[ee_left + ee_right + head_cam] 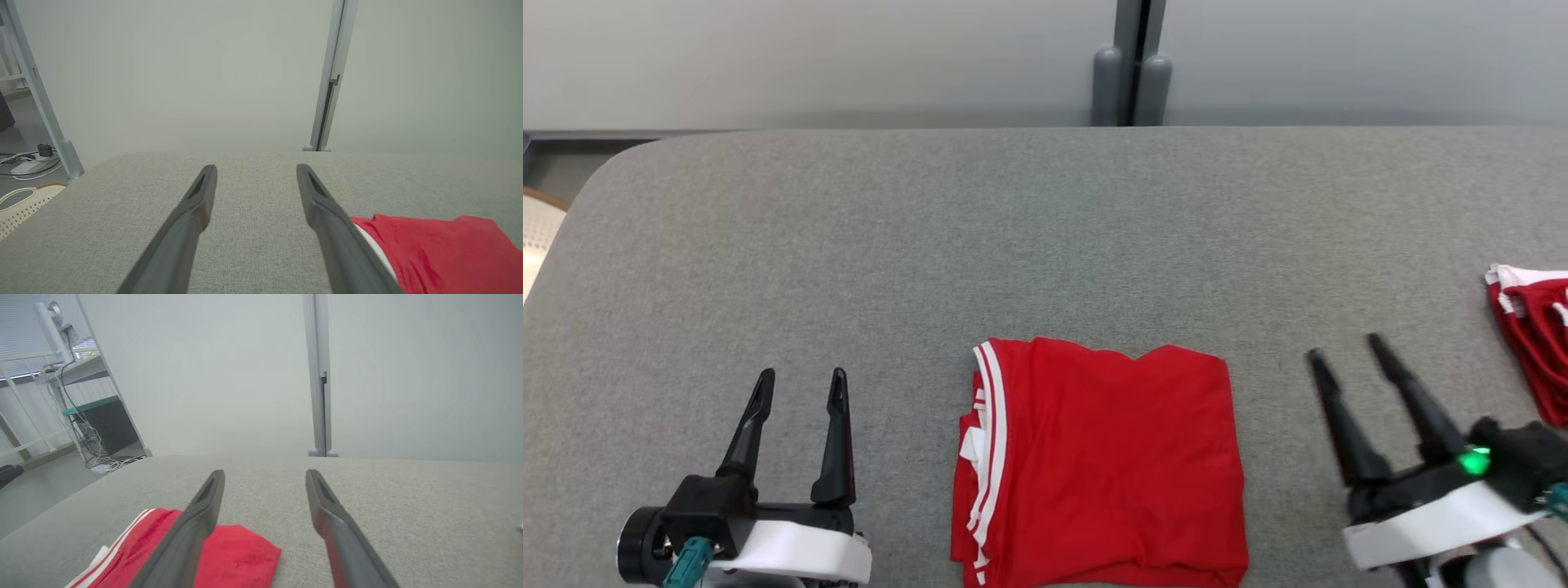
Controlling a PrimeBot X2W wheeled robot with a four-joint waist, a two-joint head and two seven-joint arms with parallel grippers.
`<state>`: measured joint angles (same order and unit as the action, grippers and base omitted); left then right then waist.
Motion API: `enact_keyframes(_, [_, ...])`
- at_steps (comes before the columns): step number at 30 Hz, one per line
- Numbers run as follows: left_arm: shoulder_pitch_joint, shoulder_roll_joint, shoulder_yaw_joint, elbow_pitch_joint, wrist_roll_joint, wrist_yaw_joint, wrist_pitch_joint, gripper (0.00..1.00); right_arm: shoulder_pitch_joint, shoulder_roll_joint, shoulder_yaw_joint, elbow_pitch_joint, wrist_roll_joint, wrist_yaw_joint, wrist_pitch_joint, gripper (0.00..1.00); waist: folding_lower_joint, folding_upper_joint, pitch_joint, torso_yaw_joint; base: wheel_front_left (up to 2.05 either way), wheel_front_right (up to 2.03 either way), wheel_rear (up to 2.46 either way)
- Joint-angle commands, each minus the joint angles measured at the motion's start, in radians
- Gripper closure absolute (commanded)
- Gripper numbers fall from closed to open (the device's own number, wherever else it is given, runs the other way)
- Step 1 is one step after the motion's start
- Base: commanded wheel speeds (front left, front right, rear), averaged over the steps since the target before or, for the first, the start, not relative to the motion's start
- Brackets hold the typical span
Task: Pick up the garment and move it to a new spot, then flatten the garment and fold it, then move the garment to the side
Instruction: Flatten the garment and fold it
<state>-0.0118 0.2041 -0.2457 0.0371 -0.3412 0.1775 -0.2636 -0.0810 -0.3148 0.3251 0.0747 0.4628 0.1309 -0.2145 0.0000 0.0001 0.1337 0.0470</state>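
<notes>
A red garment [1103,465] with white stripes along its left edge lies folded into a rough square at the front middle of the grey table [1013,245]. My left gripper [800,384] is open to its left, apart from it, with nothing between the fingers. My right gripper [1343,347] is open to its right, also apart and holding nothing. The left wrist view shows the garment [441,253] at the lower right, beyond the right finger. In the right wrist view the garment [241,555] lies at the lower left, partly behind the left finger.
Another red and white garment [1531,335] lies at the table's right edge. A pale perforated basket [20,204] sits off the table's left end. A grey wall with a vertical post [1131,65] stands behind the table.
</notes>
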Motion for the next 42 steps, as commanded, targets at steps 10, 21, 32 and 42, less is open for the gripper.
enact_keyframes(10, [0.056, 0.036, 0.021, -0.027, -0.004, 0.019, 0.009, 0.00, 0.100, 0.057, -0.230, -0.077, -0.088, 0.000, 0.051, 0.00, 0.0000, -0.0001, -0.060, -0.048, 0.00, 0.00, 0.00])
enact_keyframes(21, [0.152, 0.073, 0.021, -0.070, -0.003, 0.038, 0.040, 0.00, 0.209, 0.069, -0.289, -0.114, -0.110, 0.000, 0.140, 0.00, 0.0000, -0.0001, -0.159, -0.066, 0.00, 0.00, 0.00])
enact_keyframes(32, [0.218, 0.103, 0.036, -0.083, -0.041, 0.026, 0.060, 0.00, 0.285, 0.064, -0.312, -0.156, -0.123, 0.000, 0.189, 0.00, 0.0000, -0.0001, -0.205, -0.065, 0.00, 0.00, 0.00])
enact_keyframes(42, [0.213, 0.114, 0.031, -0.084, -0.050, 0.026, 0.073, 0.00, 0.297, 0.077, -0.327, -0.174, -0.123, -0.001, 0.194, 0.00, 0.0000, -0.0001, -0.201, -0.063, 0.00, 0.00, 0.00])
